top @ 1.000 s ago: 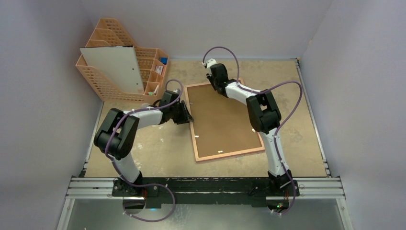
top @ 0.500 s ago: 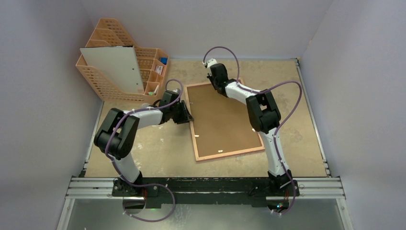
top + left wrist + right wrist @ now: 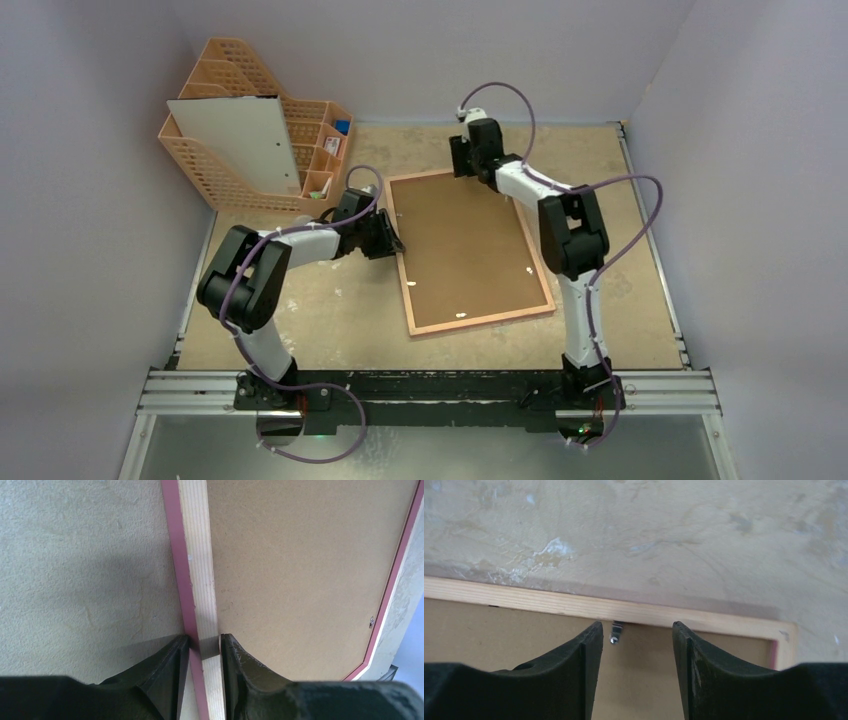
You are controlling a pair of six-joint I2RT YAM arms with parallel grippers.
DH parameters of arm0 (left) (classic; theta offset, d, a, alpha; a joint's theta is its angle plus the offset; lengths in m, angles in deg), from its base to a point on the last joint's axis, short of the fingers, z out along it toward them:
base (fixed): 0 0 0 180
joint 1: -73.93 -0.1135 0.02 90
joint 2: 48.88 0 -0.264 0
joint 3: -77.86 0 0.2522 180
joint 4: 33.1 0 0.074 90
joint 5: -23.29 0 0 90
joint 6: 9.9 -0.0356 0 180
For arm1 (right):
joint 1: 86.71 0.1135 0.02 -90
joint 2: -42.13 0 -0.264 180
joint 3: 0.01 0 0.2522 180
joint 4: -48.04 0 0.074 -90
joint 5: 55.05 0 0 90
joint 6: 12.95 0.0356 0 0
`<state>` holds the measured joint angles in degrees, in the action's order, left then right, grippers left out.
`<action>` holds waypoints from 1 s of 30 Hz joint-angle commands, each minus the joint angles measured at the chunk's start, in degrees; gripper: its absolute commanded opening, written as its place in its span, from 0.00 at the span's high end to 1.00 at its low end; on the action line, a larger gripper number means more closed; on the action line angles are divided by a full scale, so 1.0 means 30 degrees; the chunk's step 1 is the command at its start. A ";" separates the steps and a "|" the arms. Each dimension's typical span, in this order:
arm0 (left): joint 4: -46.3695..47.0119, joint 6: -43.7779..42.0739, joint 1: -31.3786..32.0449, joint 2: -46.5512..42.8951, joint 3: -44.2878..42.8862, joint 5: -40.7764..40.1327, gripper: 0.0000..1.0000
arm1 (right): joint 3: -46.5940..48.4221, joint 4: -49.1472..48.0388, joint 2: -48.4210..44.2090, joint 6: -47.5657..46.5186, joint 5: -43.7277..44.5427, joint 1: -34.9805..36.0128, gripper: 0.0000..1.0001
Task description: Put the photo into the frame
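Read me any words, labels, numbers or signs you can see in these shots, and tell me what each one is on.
No text can be read anywhere.
Small card in the orange rack: marks too small to read.
Frame back and brown backing board: no writing visible.

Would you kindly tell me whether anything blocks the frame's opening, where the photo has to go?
Yes. The brown backing board fills the frame's opening, and a small metal tab on the far rail reaches over its edge, directly under the open right end effector.
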<state>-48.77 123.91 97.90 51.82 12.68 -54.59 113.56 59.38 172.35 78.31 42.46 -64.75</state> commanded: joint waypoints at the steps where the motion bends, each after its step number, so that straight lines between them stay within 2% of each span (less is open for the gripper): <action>1: -0.3045 -0.1318 -0.0108 0.0930 0.0627 -0.1950 0.65 | -0.1359 -0.0080 -0.3557 0.3660 -0.0375 -0.1485 0.42; 4: -0.2705 -0.1325 -0.0108 0.0741 0.0833 -0.1548 0.62 | -0.3144 0.0592 -0.4991 0.4890 0.1251 -0.2472 0.39; 7: -0.2339 -0.1281 -0.0108 0.0551 0.0996 -0.0911 0.60 | -0.4881 0.1713 -0.6048 0.6410 0.2296 -0.3182 0.31; 10: -0.2234 -0.1219 -0.0108 0.0352 0.1009 -0.0585 0.59 | -0.6594 0.2167 -0.6690 0.7676 0.2434 -0.3505 0.26; 14: -0.2210 -0.1186 -0.0109 0.0035 0.1064 -0.0408 0.58 | -0.8136 0.2099 -0.7086 0.8240 0.1876 -0.3641 0.26; 20: -0.2072 -0.1157 -0.0108 -0.0050 0.1289 -0.0239 0.58 | -0.8225 0.2223 -0.6510 0.7894 0.0366 -0.3635 0.26; 30: -0.1860 -0.1200 -0.0108 0.0270 0.1411 -0.0186 0.59 | -0.7166 0.2654 -0.4999 0.7360 0.1983 -0.3539 0.31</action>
<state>-46.89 122.88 97.90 50.62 14.14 -52.99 89.38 66.05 155.58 100.65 45.58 -75.68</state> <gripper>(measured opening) 0.412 0.694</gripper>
